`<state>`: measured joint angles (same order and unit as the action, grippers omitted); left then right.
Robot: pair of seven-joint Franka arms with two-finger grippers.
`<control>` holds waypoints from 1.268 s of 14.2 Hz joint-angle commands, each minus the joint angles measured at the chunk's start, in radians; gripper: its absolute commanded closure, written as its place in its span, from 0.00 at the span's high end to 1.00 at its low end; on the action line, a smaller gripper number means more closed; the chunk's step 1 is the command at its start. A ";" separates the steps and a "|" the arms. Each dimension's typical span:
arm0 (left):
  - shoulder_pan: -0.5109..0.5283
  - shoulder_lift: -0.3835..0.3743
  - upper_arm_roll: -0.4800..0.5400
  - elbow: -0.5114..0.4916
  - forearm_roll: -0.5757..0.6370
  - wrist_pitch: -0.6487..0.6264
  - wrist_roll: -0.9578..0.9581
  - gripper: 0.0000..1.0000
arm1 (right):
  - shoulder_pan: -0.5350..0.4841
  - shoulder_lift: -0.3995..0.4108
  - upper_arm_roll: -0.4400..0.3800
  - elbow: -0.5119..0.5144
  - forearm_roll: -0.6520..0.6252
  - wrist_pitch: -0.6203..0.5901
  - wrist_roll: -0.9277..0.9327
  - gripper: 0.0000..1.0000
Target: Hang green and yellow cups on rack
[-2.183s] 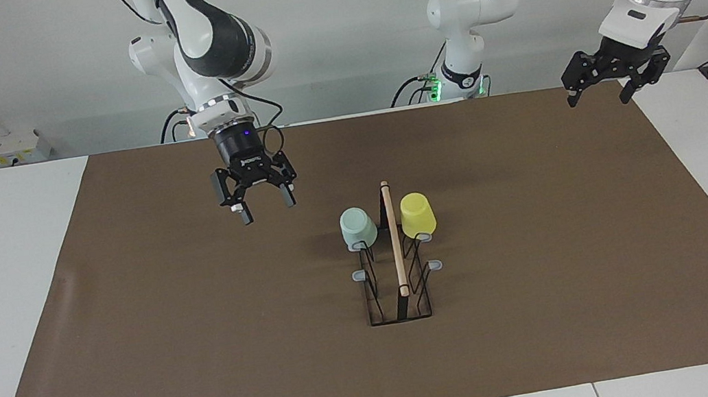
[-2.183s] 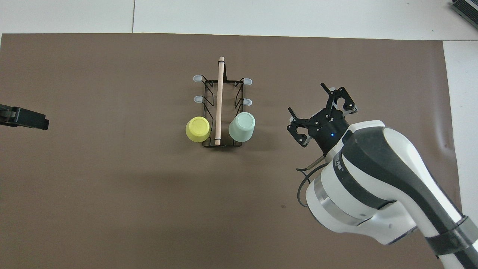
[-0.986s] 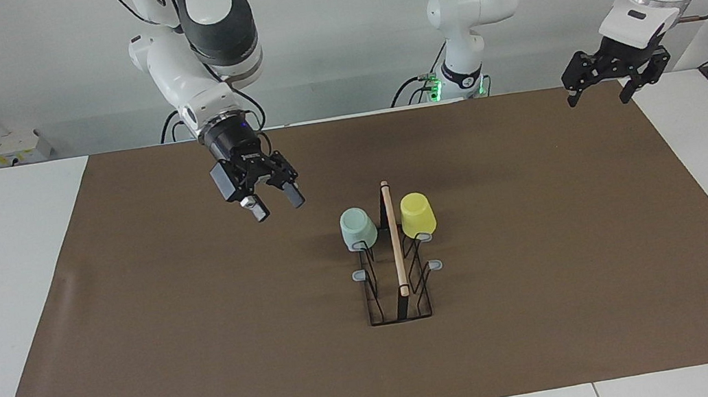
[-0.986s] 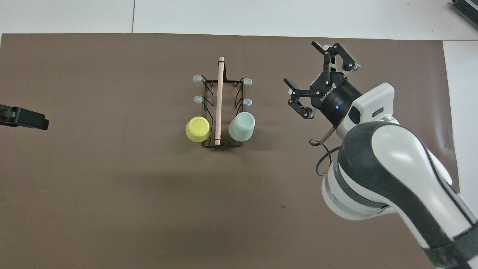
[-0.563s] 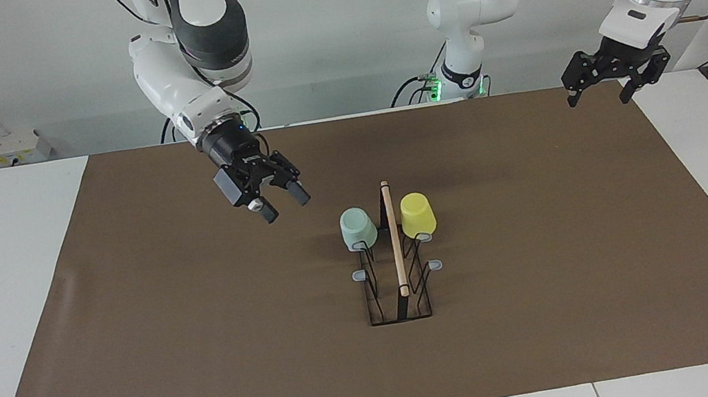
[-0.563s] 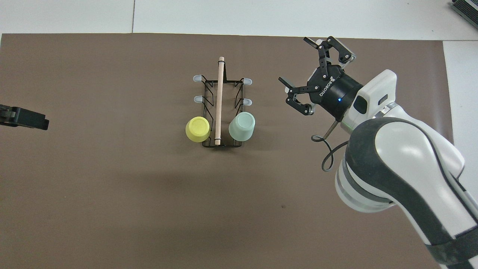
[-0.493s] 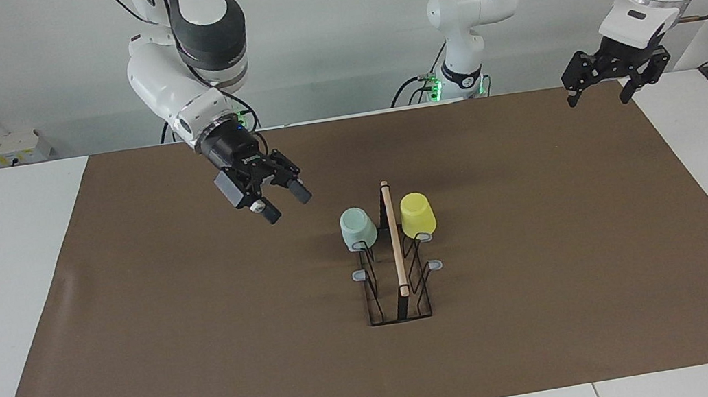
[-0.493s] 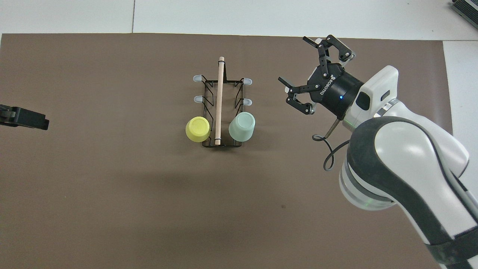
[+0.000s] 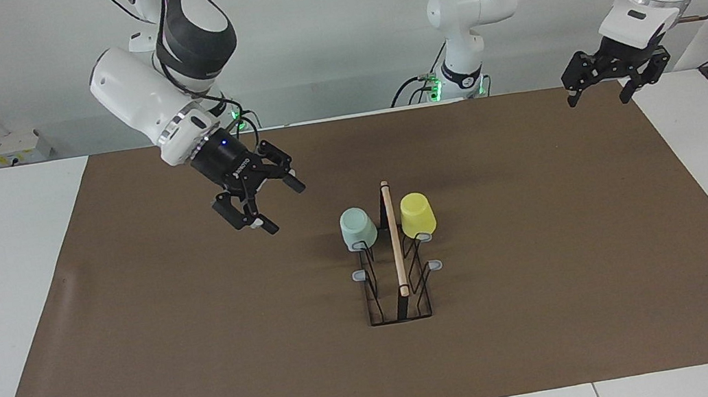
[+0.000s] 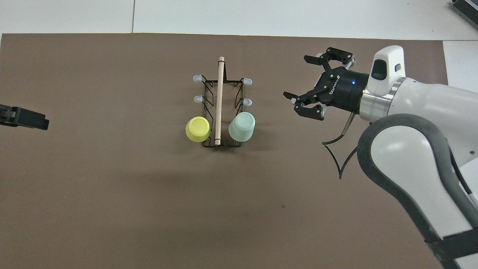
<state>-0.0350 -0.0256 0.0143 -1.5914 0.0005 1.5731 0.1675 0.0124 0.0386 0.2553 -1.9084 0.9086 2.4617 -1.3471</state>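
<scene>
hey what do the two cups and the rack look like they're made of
Green cup and yellow cup: probably matte plastic, going by their smooth, even colour. Rack: thin black wire, likely coated metal, with a pale rod that looks like wood along its top.

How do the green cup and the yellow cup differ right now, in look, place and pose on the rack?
The green cup is pale mint; the yellow cup is bright yellow. The green cup sits on the rack on the side toward the right arm's end of the table, the yellow cup on the side toward the left arm's end. The green cup leans outward a little; the yellow cup stands straighter. Both are upside down on the prongs nearest the robots, alike in size, and untouched by either gripper.
</scene>
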 commanded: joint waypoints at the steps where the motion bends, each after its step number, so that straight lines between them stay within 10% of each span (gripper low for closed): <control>1: -0.005 -0.027 0.003 -0.029 0.019 -0.005 -0.013 1.00 | -0.054 -0.046 0.004 -0.009 -0.136 -0.142 0.230 1.00; 18: -0.005 -0.027 0.003 -0.029 0.019 -0.005 -0.013 1.00 | -0.224 -0.118 0.004 0.052 -0.744 -0.701 0.848 1.00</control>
<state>-0.0350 -0.0257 0.0143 -1.5914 0.0005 1.5727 0.1674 -0.2030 -0.0594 0.2520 -1.8801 0.2040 1.8106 -0.5821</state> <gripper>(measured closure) 0.000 0.000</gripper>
